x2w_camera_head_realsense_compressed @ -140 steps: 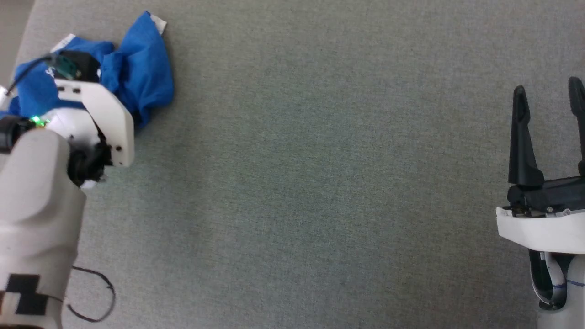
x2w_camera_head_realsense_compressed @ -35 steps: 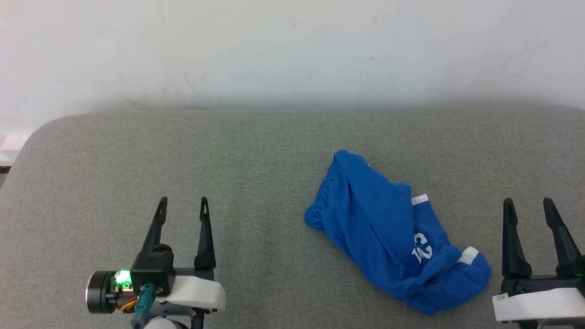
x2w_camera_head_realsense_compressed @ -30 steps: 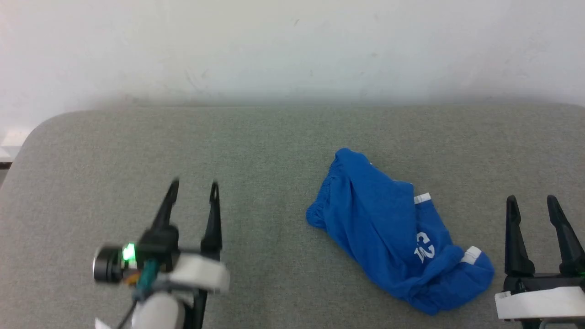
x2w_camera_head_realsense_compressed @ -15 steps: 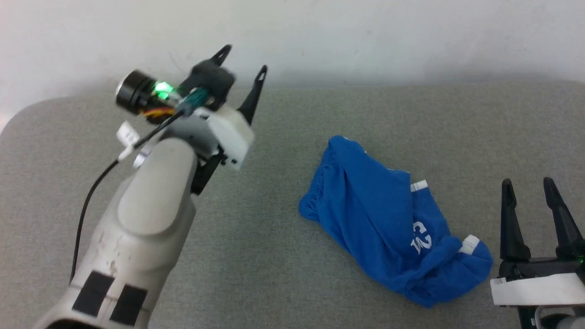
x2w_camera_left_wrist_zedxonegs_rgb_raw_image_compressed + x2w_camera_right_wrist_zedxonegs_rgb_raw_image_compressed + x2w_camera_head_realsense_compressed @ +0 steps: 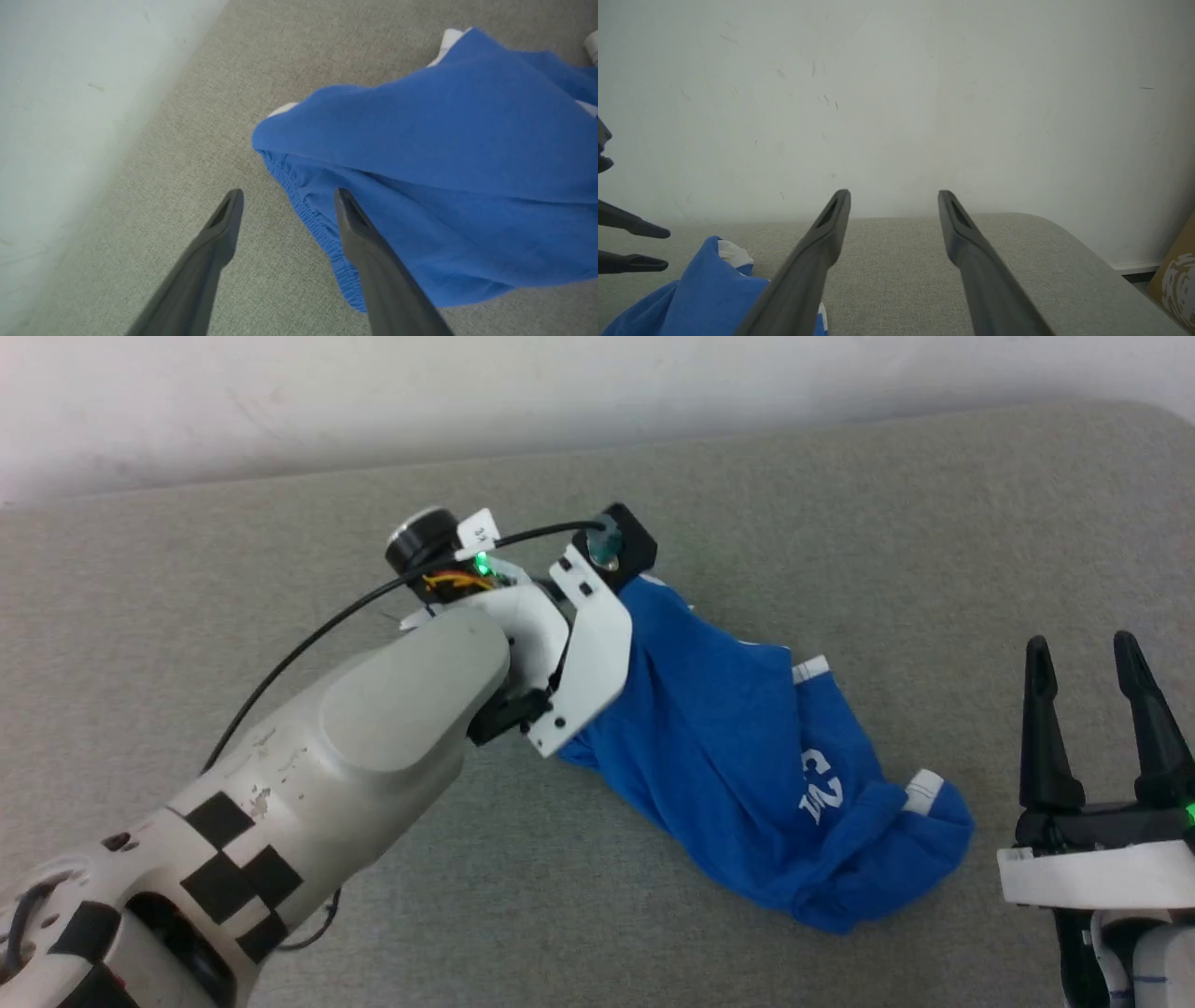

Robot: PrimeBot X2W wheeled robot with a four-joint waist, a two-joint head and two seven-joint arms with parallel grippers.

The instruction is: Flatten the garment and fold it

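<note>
The blue shorts (image 5: pixel 747 775) lay crumpled on the grey counter (image 5: pixel 280 569), with the waistband end toward the wall (image 5: pixel 560 383). My left fingers (image 5: pixel 212 266) were spread wide, straddling the gathered waistband edge and gripping nothing. My right fingers (image 5: pixel 1041 728) stood wide and empty, near the hem end.

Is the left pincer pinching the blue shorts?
No, the left pincer is wide open, its jaws standing apart by the waistband edge of the blue shorts, not closed on the cloth.
</note>
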